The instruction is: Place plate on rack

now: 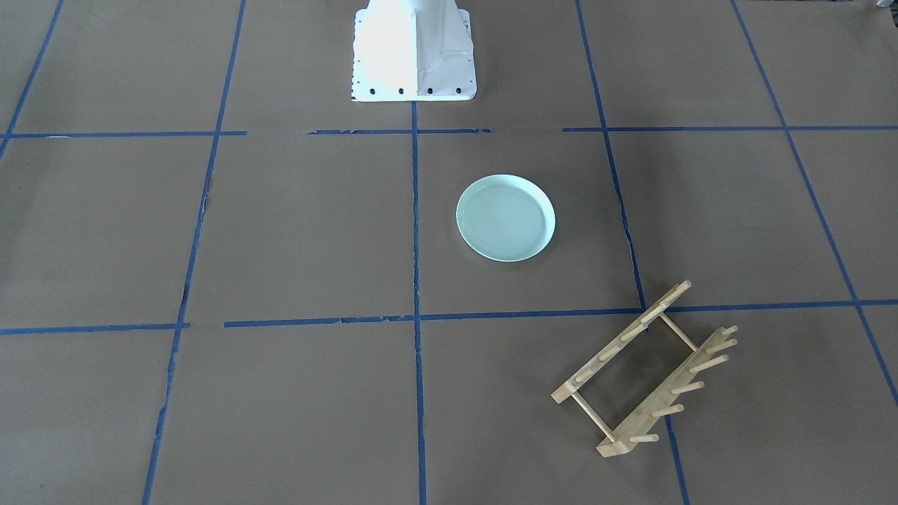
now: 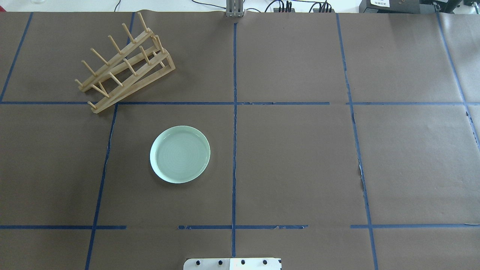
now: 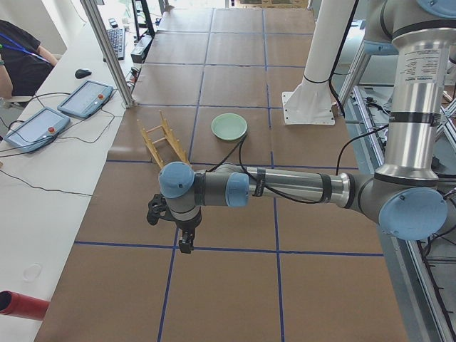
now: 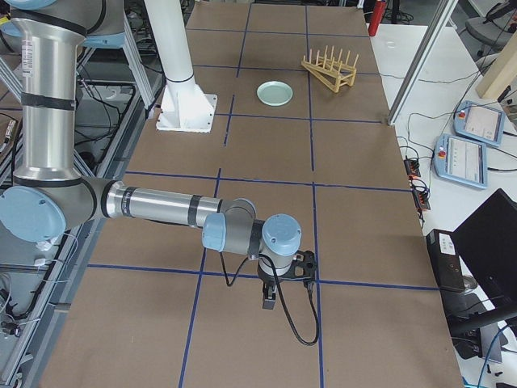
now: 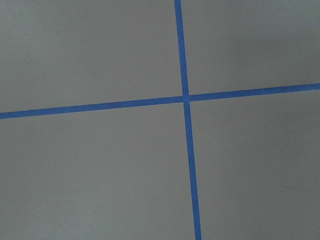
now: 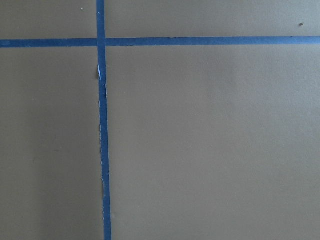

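Note:
The pale mint-green plate (image 1: 505,218) lies flat on the brown table, on my left half in the overhead view (image 2: 180,154). The light-wood rack (image 1: 645,372) stands empty beyond it, at the far left in the overhead view (image 2: 125,63), its pegs tilted. Both grippers are far from the plate and the rack. My left gripper (image 3: 184,245) shows only in the exterior left view, pointing down over the table's left end. My right gripper (image 4: 268,302) shows only in the exterior right view, over the right end. I cannot tell whether either is open. The wrist views show only bare table with blue tape lines.
The white robot pedestal (image 1: 414,56) stands at the table's near edge, behind the plate. A side table carries two tablets (image 3: 85,98) and a mouse, with a person (image 3: 18,64) seated there. An aluminium post (image 3: 107,50) stands at the table's far edge.

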Tool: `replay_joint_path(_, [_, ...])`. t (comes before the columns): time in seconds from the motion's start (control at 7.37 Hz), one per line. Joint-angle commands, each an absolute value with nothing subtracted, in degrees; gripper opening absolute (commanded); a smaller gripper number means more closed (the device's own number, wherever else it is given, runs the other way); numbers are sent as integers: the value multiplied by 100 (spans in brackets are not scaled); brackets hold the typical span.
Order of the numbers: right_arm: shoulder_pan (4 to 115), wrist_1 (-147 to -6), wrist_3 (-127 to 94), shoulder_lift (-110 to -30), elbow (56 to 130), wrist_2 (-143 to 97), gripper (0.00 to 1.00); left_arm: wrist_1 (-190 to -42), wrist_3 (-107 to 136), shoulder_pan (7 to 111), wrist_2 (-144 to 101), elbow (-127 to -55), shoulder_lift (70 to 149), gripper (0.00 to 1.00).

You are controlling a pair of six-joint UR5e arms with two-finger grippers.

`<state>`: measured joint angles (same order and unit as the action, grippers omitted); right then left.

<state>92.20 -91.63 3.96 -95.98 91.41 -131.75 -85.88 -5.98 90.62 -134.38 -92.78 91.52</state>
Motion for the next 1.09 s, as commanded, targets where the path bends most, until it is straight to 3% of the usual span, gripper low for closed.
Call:
replay_joint_path(0.0, [9220,-9158,404,-9598,9141,-13175,100,-8596,-571,9062,-13430,-9377,9193,100])
replay_joint_path(0.27, [9220,-9158,396,-9598,9149,-13175,100,-8578,-101,8992,-13421,-10130,9342,100])
replay_joint_path(0.54, [9220,-9158,396,-9598,9141,-13175,100,-8578,1319,8266,-13368,-11131,9491,100])
replay_joint_path(0.95, [9220,-9158,396,-9598,9149,-13175,100,-8534,4167,6650,-13342,-11514,10631,100])
